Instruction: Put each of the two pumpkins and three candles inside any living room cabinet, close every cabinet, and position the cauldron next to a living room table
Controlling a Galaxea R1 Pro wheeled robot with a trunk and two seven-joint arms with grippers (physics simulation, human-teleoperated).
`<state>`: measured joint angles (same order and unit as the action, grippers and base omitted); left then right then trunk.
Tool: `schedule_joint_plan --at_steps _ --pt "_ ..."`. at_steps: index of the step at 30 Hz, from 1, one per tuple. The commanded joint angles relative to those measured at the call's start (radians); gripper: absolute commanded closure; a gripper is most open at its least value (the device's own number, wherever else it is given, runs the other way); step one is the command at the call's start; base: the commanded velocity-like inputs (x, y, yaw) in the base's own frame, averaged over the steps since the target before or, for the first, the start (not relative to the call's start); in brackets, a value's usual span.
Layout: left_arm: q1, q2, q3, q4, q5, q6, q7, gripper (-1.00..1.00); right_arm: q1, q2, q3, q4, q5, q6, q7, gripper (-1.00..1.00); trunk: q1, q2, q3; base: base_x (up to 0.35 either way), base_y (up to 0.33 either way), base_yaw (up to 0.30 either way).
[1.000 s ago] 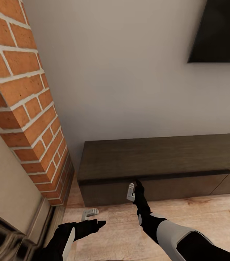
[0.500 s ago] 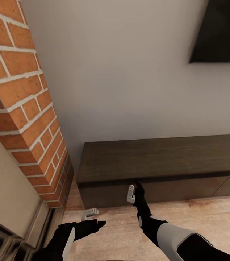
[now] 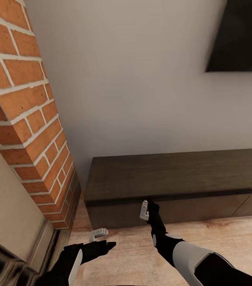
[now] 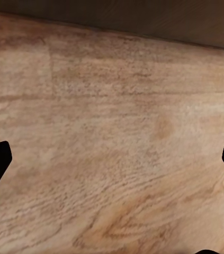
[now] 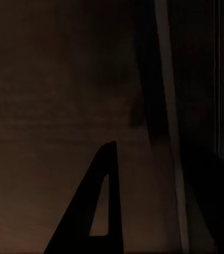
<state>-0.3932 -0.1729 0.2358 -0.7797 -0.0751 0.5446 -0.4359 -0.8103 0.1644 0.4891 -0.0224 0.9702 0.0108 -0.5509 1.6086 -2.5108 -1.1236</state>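
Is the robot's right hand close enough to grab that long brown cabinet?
Probably yes. The right gripper is right at the cabinet front, just under its top edge, with nothing in between.

A plain pale wall (image 3: 141, 87) rises above a light wood-plank floor (image 3: 229, 234). A red-brick fireplace column (image 3: 26, 119) stands at the left. A dark screen (image 3: 241, 35) hangs on the wall at upper right.

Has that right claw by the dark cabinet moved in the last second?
No, not noticeably. The right gripper sits at the same spot against the cabinet's drawer front, just under its top edge; only the camera has wobbled slightly.
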Motion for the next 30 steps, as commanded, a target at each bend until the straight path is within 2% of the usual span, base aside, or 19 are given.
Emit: schedule_joint_plan --at_steps 1,8,22,30 --pt "0.0 -0.002 0.007 -0.001 -0.008 0.005 -0.009 -1.0 -0.001 -0.006 -0.058 0.005 -0.016 0.0 -0.001 1.0 0.013 0.0 -0.001 0.0 0.0 0.0" --pt "-0.001 -0.002 0.007 -0.001 -0.008 0.005 -0.009 -1.0 -0.001 -0.006 -0.059 -0.001 -0.04 0.002 -0.004 1.0 0.013 0.0 -0.001 0.0 0.0 0.0" --pt "0.0 -0.002 0.007 -0.001 -0.008 0.006 -0.011 -1.0 -0.001 -0.005 -0.058 -0.002 -0.042 0.003 -0.006 1.0 0.013 0.0 -0.001 0.0 0.0 0.0" --pt "-0.001 -0.002 0.007 -0.002 -0.008 0.006 -0.045 -1.0 -0.001 -0.005 -0.058 -0.002 -0.042 0.003 -0.006 1.0 0.013 0.0 -0.001 0.0 0.0 0.0"
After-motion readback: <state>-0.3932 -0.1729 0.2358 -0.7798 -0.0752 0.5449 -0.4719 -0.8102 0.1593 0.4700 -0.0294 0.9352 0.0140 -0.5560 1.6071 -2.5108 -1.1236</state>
